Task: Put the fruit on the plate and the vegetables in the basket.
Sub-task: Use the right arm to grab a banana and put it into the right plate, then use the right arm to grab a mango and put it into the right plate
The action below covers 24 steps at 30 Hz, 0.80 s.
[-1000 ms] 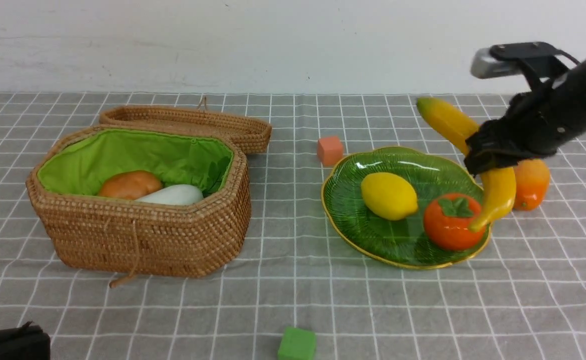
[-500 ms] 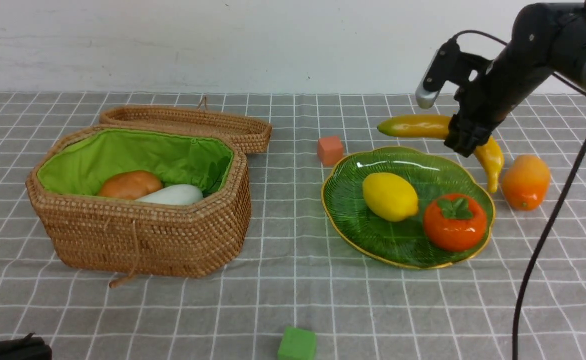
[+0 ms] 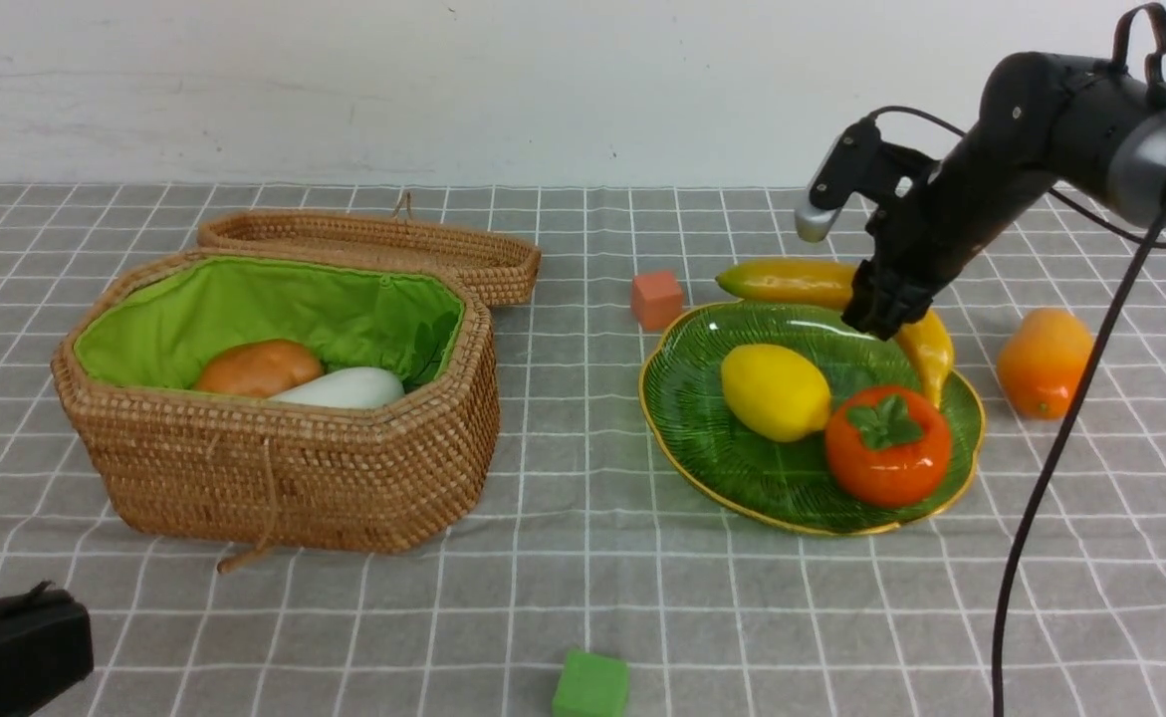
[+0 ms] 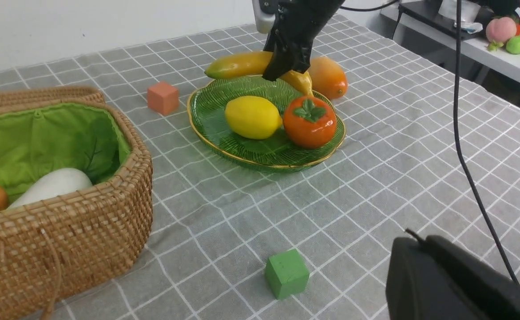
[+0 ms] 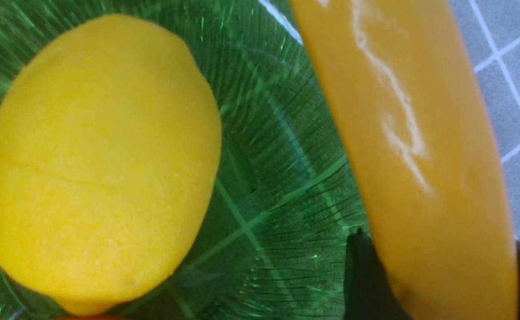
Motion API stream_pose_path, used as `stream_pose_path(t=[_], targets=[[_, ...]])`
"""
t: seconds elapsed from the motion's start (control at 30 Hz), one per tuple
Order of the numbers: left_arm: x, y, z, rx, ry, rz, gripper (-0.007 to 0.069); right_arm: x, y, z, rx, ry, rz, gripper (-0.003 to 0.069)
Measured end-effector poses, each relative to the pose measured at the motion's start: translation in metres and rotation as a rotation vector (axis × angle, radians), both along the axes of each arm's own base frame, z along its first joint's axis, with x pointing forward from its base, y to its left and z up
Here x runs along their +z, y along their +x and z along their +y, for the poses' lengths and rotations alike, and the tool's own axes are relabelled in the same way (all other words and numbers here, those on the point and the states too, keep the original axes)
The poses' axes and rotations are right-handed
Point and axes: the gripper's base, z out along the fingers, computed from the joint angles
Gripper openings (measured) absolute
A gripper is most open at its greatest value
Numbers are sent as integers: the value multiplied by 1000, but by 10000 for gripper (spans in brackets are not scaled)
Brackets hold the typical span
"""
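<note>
Right end effector (image 3: 877, 308) has the banana (image 3: 790, 281) clamped, angled across the plate's (image 3: 687, 430) far rim. Left end effector (image 4: 419, 244) is closed up.

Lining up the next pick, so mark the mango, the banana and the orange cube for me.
mango (image 3: 1045, 360): front view, middle of its orange body.
banana (image 3: 787, 282): front view, its exposed left half.
orange cube (image 3: 656, 305): front view, its front face.

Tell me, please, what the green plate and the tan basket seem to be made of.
The wavy-rimmed green ribbed plate looks like glazed ceramic or glass: glossy highlights. The octagonal tan basket looks like matte woven wicker: visible weave.
</note>
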Motion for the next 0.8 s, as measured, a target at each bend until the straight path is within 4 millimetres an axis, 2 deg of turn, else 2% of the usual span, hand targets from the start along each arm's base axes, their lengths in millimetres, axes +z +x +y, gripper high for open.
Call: stream_pose_path(t=[0.13,0.2,0.3,0.47,0.5,0.53,0.57,0.6,0.7,0.73,0.8], targets=[[0,0,0,1,-1,-1,-7,0,2,-1,-45,11,-13,378],[0,0,0,1,-1,-1,-7,0,3,-4,-114,18,-5,458],[0,0,0,1,-2,-2,-7,6,1,-7,-193,26,-1,509],[0,0,0,1,-2,-3,-5,41,-9,-23,-395,78,-23,524],[0,0,0,1,-2,-3,-5,48,-12,-31,-460,95,-20,522],[0,0,0,2,-3,-4,-4,58,-16,-46,-613,173,0,516],[0,0,0,2,-3,-4,-3,61,-18,-56,-704,211,25,514],[0,0,0,2,-3,-4,-2,60,-21,-72,-866,279,68,511],[1,0,0,2,-4,-6,-2,43,-21,-110,-1142,374,158,515],[1,0,0,4,-8,-10,-2,30,-18,-124,-1221,403,186,524],[2,1,0,8,-13,-18,-2,19,-15,-132,-1265,424,205,535]])
